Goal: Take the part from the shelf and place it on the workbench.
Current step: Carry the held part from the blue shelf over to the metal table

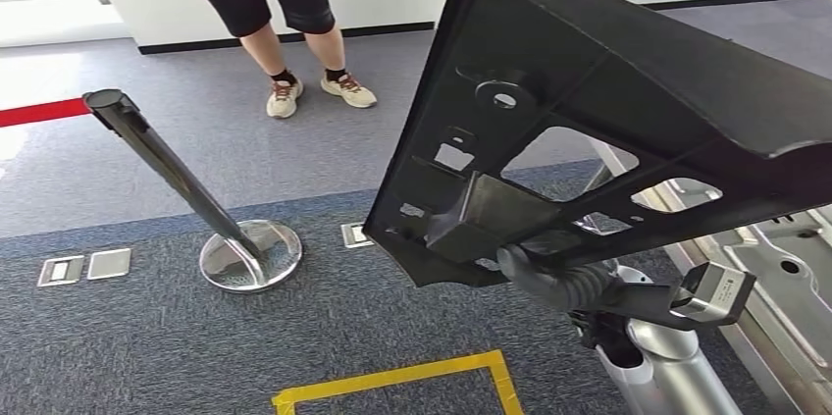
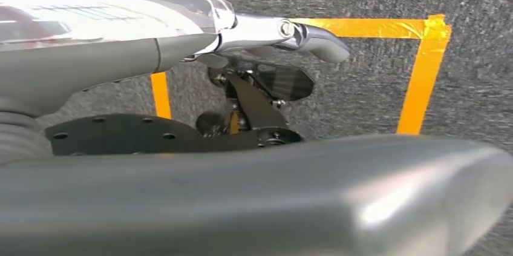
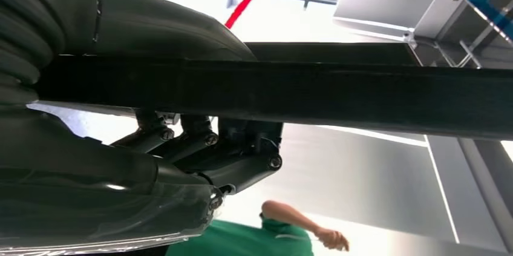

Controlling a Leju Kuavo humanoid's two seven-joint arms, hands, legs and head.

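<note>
Dark fingers (image 3: 242, 153) of right hand (image 1: 549, 273) gripping matte black perforated part (image 1: 608, 111), left hand (image 2: 254, 165) unclear

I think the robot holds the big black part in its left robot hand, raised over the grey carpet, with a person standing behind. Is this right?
Not quite: the right robot hand grips the black part, as the head view shows. The left robot hand hangs over the carpet holding nothing. The rest is right: the part is raised over the grey carpet, and a person stands behind.

floor: grey carpet (image 1: 147, 337) | on it: yellow tape (image 1: 392, 378), stanchion base (image 1: 250, 256), floor plates (image 1: 84, 267)
</note>
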